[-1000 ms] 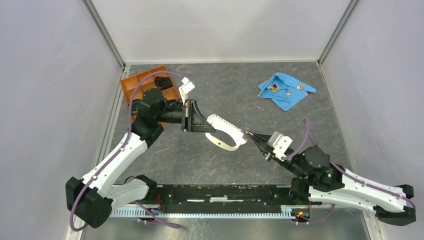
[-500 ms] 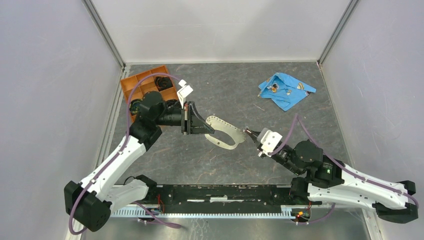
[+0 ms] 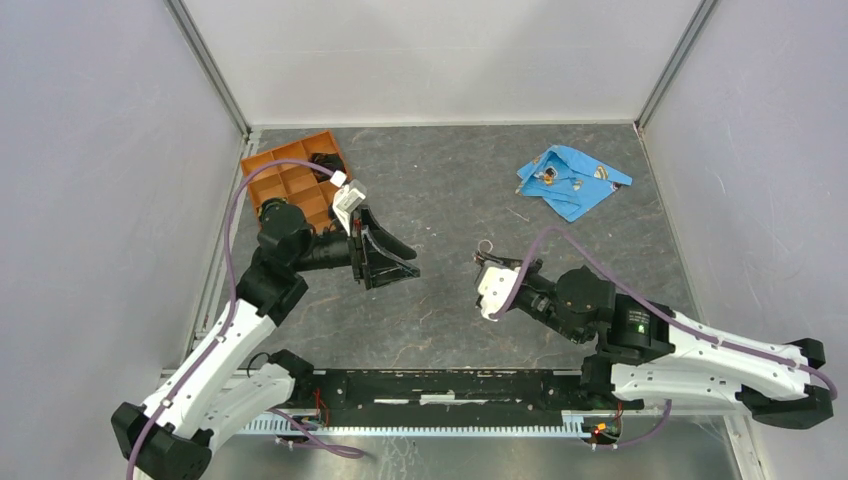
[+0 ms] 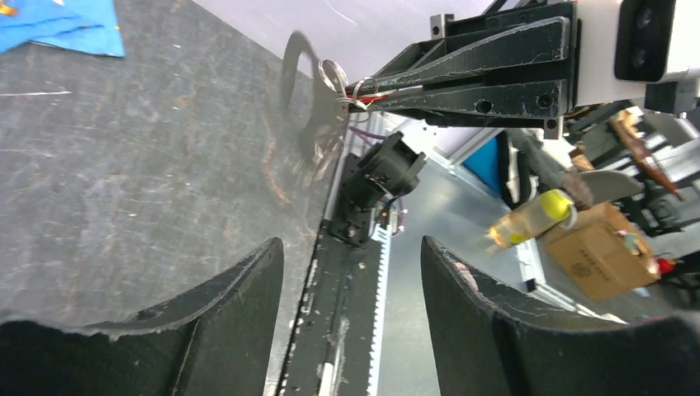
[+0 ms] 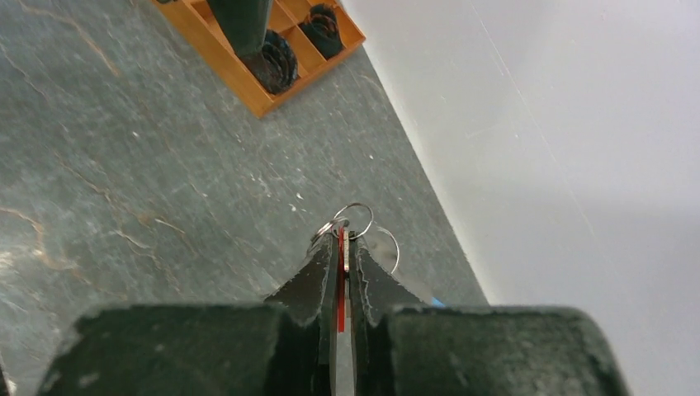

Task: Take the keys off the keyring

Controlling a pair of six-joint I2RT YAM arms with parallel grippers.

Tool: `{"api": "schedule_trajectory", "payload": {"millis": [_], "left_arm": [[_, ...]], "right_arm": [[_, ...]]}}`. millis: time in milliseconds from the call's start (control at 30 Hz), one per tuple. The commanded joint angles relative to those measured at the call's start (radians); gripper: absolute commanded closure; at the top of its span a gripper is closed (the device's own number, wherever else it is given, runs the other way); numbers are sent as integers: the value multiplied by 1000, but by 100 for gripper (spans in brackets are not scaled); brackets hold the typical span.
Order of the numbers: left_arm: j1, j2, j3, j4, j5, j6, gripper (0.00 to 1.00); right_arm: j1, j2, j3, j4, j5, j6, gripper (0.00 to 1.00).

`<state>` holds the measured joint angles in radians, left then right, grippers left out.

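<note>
My right gripper (image 5: pixel 340 235) is shut on the keys: a thin red-headed key (image 5: pixel 339 276) stands edge-on between the fingers. The keyring (image 5: pixel 355 219), small silvery wire loops, sticks out just past the tips, and a flat silvery tag (image 4: pixel 301 103) hangs from it. In the top view the right gripper (image 3: pixel 484 260) is at mid-table with the keyring (image 3: pixel 485 245) at its tip. My left gripper (image 3: pixel 405 262) is open and holds nothing, a short way to the left and apart from the ring. From the left wrist, the open left gripper (image 4: pixel 351 247) faces the right gripper (image 4: pixel 359 87) and the keyring (image 4: pixel 333 76).
An orange compartment tray (image 3: pixel 285 180) with black coiled rings sits at the back left, behind the left arm. A blue cloth (image 3: pixel 570 180) printed with small colourful figures lies at the back right. The black base rail (image 3: pixel 450 385) runs along the near edge.
My left gripper has opened, let go of the flat tag and drawn back a little to the left. The right gripper has swung left, still shut on the key, with the tag hanging from the ring.
</note>
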<state>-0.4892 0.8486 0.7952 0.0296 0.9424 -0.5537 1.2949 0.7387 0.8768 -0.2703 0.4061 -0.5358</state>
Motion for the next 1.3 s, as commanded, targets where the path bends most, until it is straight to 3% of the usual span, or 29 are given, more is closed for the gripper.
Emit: {"api": "schedule_trajectory", "payload": {"millis": [0, 167, 400, 633, 1267], "left_arm": [[-1, -50, 26, -51, -63, 141, 33], [-1, -81, 14, 69, -123, 175, 38], [-61, -46, -39, 334, -129, 186, 49], [-220, 14, -8, 346, -183, 348, 52], [-308, 101, 20, 421, -102, 501, 61]], "right_arm": [[26, 38, 86, -29, 91, -116, 99], [68, 59, 103, -67, 151, -172, 99], [108, 28, 124, -66, 79, -207, 99], [121, -13, 114, -23, -56, -227, 99], [127, -71, 142, -50, -294, -222, 99]]}}
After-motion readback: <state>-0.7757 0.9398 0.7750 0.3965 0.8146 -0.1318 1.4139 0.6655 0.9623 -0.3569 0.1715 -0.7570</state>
